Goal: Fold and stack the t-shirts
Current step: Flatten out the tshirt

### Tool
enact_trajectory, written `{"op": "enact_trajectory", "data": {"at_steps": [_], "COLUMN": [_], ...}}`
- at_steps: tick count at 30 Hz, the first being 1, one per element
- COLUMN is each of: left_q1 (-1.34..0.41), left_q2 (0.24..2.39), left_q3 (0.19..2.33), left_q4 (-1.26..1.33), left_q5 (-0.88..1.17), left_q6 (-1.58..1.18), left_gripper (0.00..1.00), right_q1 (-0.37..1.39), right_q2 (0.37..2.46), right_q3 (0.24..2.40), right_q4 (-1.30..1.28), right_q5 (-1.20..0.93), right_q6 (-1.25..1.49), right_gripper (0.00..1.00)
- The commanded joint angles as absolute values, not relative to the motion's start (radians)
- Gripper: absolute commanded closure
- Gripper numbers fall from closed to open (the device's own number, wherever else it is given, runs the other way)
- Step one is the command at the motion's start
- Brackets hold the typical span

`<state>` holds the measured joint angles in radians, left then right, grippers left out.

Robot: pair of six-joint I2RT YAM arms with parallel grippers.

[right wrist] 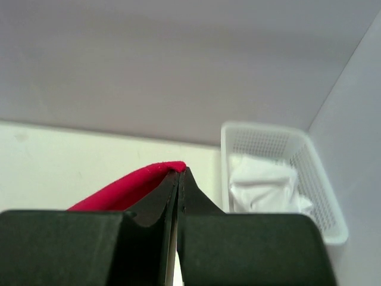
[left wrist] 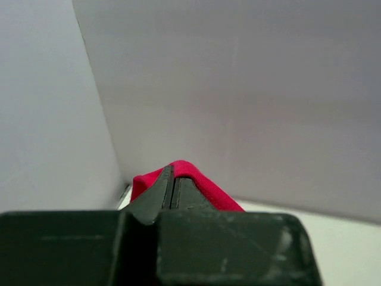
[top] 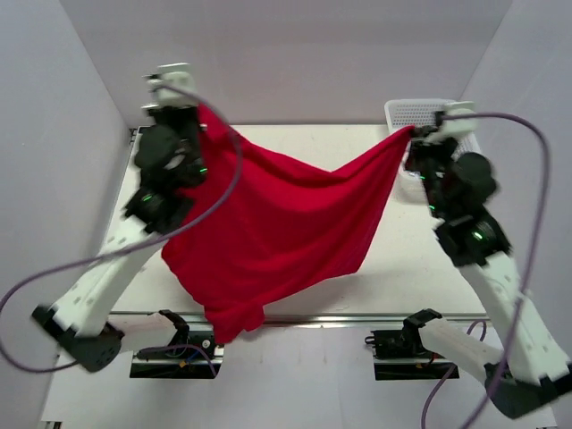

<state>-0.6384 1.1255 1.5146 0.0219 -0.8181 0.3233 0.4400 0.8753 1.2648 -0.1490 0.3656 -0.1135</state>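
A bright red t-shirt point(top: 286, 223) hangs stretched in the air between both arms, sagging in the middle, its lower end drooping past the table's near edge. My left gripper point(top: 202, 114) is shut on its far left corner, held high; in the left wrist view the red fabric point(left wrist: 199, 179) wraps over the closed fingertips point(left wrist: 172, 174). My right gripper point(top: 413, 132) is shut on the far right corner; in the right wrist view red cloth point(right wrist: 128, 185) lies against the closed jaws point(right wrist: 180, 174).
A white plastic mesh basket point(top: 404, 112) stands at the back right of the table, behind my right gripper; the right wrist view shows white cloth point(right wrist: 262, 182) inside it point(right wrist: 324, 196). White walls close in the table point(top: 420, 259) at left, back and right.
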Motion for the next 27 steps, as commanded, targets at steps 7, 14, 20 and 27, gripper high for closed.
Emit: {"op": "enact_trajectory", "data": {"at_steps": [7, 14, 20, 27], "left_q1": [-0.566, -0.459, -0.374, -0.29], "left_q2": [1.553, 1.909, 2.242, 2.471], "left_q3": [1.391, 1.61, 1.937, 2.275], "left_q4": [0.366, 0.235, 0.082, -0.067], "left_q5": [-1.031, -1.016, -0.959, -0.778], "left_q6": [0.482, 0.359, 0.298, 0.144], "left_gripper": [1.0, 1.0, 1.0, 0.36], "right_q1": [0.408, 0.342, 0.284, 0.253], "right_q2": [1.242, 1.627, 1.978, 2.327], "right_q3": [1.15, 1.335, 1.664, 2.084], "right_q4": [0.055, 0.072, -0.035, -0.161], "right_q5": [0.483, 0.466, 0.387, 0.331], "right_q6": [-0.063, -0.072, -0.037, -0.035], "right_gripper": [1.0, 1.0, 1.0, 0.87]}}
